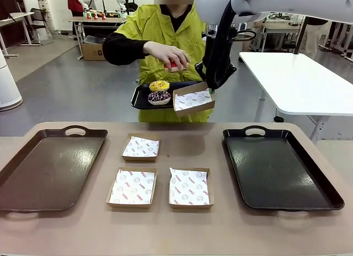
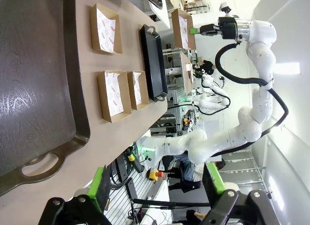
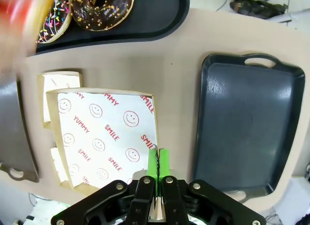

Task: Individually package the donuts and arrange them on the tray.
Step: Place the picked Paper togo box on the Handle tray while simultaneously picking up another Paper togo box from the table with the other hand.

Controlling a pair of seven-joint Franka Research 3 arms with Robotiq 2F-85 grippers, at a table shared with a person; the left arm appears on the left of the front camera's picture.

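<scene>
Across the table a person holds up a small black serving tray (image 1: 140, 99) carrying a yellow-iced donut (image 1: 159, 85) and a sprinkled dark donut (image 1: 159, 97). The person's other hand holds a red-glazed donut (image 1: 172, 64) above a paper-lined cardboard box (image 1: 193, 100). My right gripper (image 1: 209, 86) keeps that box in the air. In the right wrist view the right gripper (image 3: 156, 159) is shut on the box's (image 3: 104, 137) rim, under a chocolate donut (image 3: 101, 7) and a sprinkled donut (image 3: 54, 22). My left gripper (image 2: 156, 184) hangs open with nothing in it, off the near end of the left tray (image 2: 38, 89).
Three lined boxes rest on the table: one at the back (image 1: 140, 147) and two in front (image 1: 132, 186) (image 1: 189, 187). A brown tray (image 1: 49, 168) lies at the left and a black tray (image 1: 281, 168) at the right. A white table (image 1: 298, 79) stands behind on the right.
</scene>
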